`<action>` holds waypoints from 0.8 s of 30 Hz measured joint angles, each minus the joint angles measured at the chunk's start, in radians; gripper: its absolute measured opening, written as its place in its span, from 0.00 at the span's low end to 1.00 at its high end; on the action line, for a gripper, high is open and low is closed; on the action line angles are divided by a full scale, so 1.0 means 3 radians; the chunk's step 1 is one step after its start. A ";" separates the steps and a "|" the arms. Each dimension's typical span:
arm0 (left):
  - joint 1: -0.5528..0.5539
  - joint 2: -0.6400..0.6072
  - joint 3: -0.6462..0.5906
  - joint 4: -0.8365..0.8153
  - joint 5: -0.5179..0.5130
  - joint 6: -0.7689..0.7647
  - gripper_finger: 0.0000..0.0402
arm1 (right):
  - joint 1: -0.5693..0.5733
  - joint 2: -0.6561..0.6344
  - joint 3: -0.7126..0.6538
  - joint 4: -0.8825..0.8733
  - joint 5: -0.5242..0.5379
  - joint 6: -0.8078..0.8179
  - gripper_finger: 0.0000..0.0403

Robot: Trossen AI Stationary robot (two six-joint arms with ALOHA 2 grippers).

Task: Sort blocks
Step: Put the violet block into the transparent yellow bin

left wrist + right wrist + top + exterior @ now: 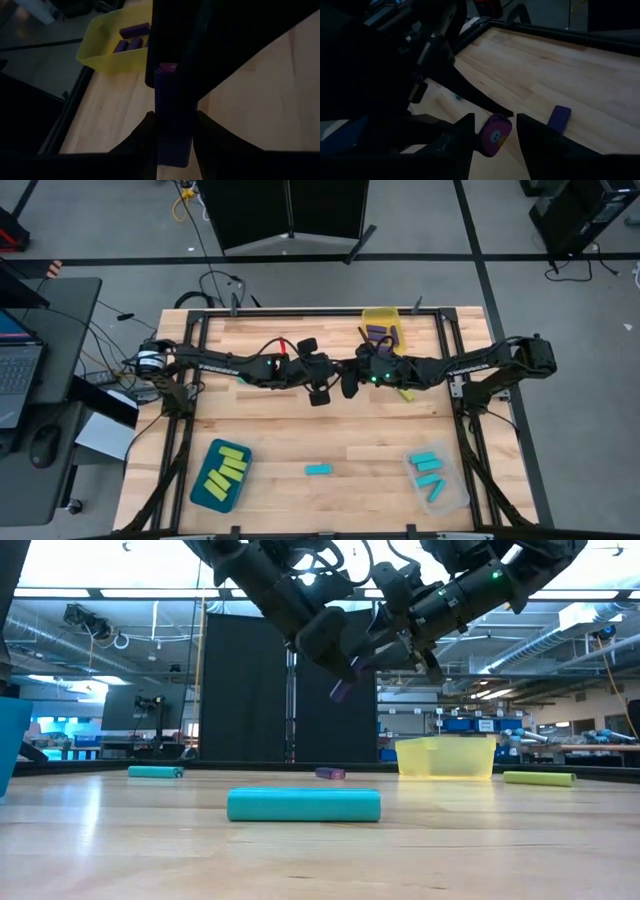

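A purple block (341, 690) hangs in the air over the table's middle, between my two grippers, which point at each other. My left gripper (175, 145) is shut on it. My right gripper (495, 140) is open, with a finger on either side of the block's pink end face (495, 133) and a narrow gap showing at each side. A second purple block (559, 117) lies flat on the table below. Loose on the table lie a cyan block (318, 470), another cyan block (155, 771) and a lime block (540, 778). My left gripper pinches the purple block between its two fingers (149, 137) around the middle of its length. The fingers run across the block's length. The block is lifted clear of the table, and its far end (167, 67) reaches in among the right gripper's fingers.
The yellow bin (382, 315) with purple blocks stands at the far edge, right of the middle. The teal bin (205, 490) with lime blocks is at the near left, and the clear bin (455, 495) with cyan blocks is at the near right. A loose cyan block lies between these two.
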 joint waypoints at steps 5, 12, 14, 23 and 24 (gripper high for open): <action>0.0000 0.0000 0.0000 0.0023 0.0013 -0.0020 0.24 | 0.0000 0.0000 0.0003 -0.0033 -0.0013 -0.0007 0.31; 0.0001 -0.0004 -0.0001 0.0025 0.0061 -0.0026 0.03 | -0.0001 0.0000 -0.0006 -0.0127 -0.0010 -0.0158 0.18; -0.0001 -0.0004 -0.0001 0.0028 0.0071 -0.0024 0.01 | -0.0001 0.0000 -0.0006 -0.0141 -0.0013 -0.0168 0.18; -0.0004 -0.0038 -0.0048 0.0205 0.0085 0.0059 0.09 | -0.0089 -0.0251 -0.0001 -0.0451 -0.0024 -0.0408 0.18; -0.0004 -0.0050 -0.0099 0.0351 0.0100 0.0062 0.09 | -0.0133 -0.0346 0.0003 -0.0583 0.0019 -0.0443 0.18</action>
